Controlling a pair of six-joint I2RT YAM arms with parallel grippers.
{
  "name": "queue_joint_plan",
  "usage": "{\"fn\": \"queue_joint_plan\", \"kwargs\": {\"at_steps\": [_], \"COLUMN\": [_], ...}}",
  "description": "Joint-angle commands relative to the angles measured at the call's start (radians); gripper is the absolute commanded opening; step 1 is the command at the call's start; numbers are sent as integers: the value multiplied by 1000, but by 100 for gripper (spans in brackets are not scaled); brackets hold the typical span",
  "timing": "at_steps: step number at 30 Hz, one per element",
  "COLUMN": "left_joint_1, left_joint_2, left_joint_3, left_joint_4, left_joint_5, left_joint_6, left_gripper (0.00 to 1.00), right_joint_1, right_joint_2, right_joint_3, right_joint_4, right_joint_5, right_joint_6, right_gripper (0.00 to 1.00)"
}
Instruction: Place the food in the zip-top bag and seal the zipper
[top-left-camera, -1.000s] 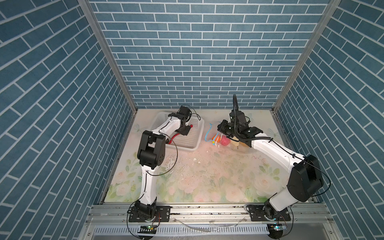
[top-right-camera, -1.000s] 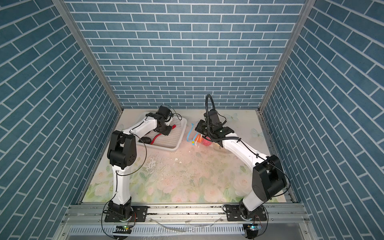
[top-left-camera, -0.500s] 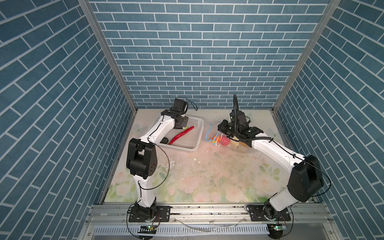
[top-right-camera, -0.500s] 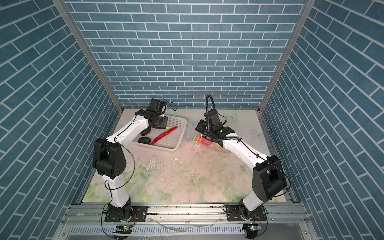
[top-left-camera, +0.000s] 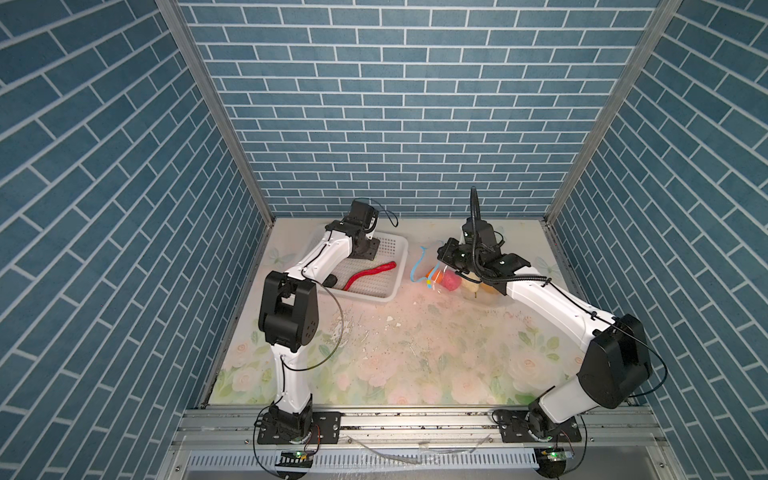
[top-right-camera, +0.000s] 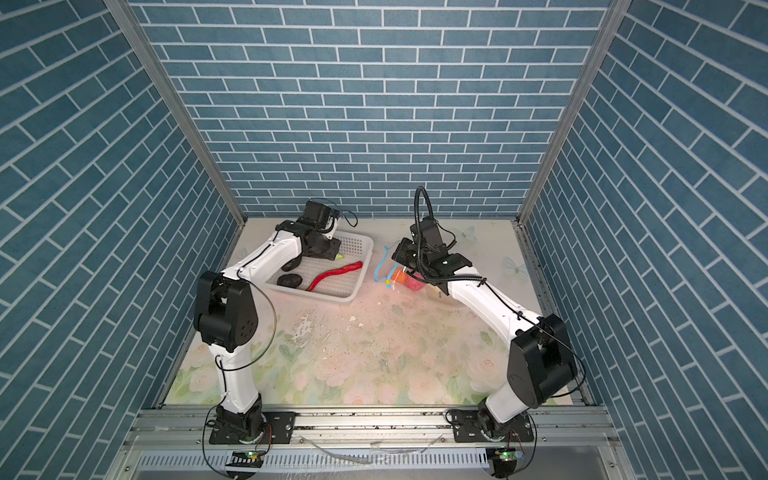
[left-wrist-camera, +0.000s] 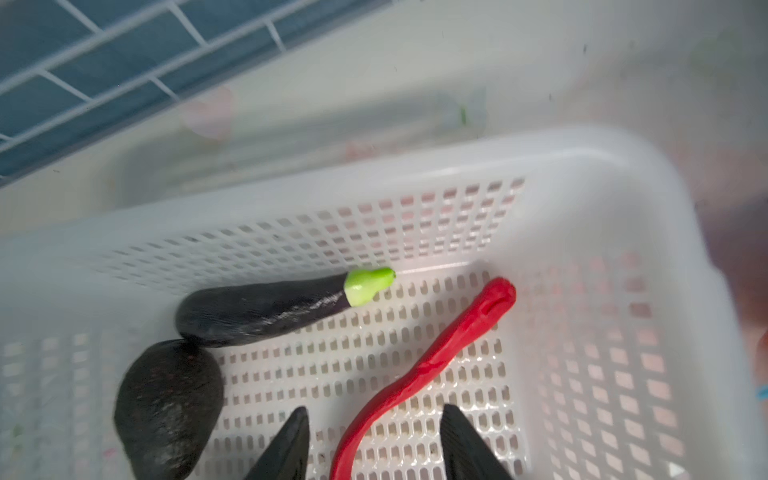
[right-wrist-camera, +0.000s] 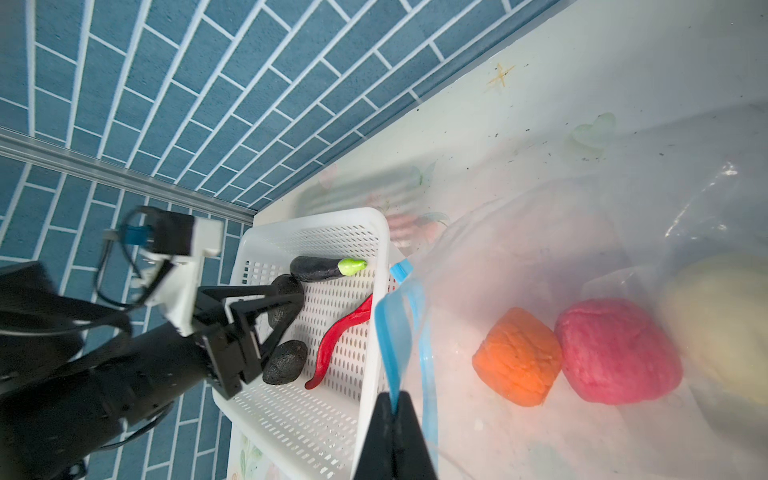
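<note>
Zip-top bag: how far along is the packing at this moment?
Done: orange lump, pink lump and cream lump sit inside the zip-top bag. In hand: right pincer is shut on the zipper, holding the mouth open; left pincer is open astride the red chili. Left: chili, eggplant and two black lumps lie in the basket; zipper unsealed.

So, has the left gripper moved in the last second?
Yes. Judged against the white basket in a top view, the left gripper has pulled back from over the red chili toward the basket's far rim, leaving the chili uncovered.
</note>
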Motion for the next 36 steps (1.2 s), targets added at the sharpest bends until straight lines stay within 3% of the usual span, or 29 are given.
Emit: {"fn": "queue_joint_plan", "kwargs": {"at_steps": [1,5,13,21,28,36], "left_joint_1": [-12,-26,-33,-53,-54,-53], "left_joint_2": [25,81,148,220,291,356], "left_joint_3": [-26,-10,39,113,193,259], "left_joint_4": [-52,-53,-58,-111,-156,-195], "left_joint_5": [43,15,105,120,75,69], "left_joint_6": [98,151,155,158,165,167], "left_gripper": [56,56,58,59,59,37], "right_joint_1": [-5,-7,-15,-15,-16,-16], "right_joint_2": [-11,-9,-29,-22,-23,-37], "right_joint_3": [58,55,30,33,41,26], "right_joint_4": [12,14,10,10,-1,-3], "right_joint_5": [8,0,9,3,3,18], "right_joint_6": [-17,-17,-19,-13,-14,-8], "right_gripper": [0,0,0,0,0,0]}}
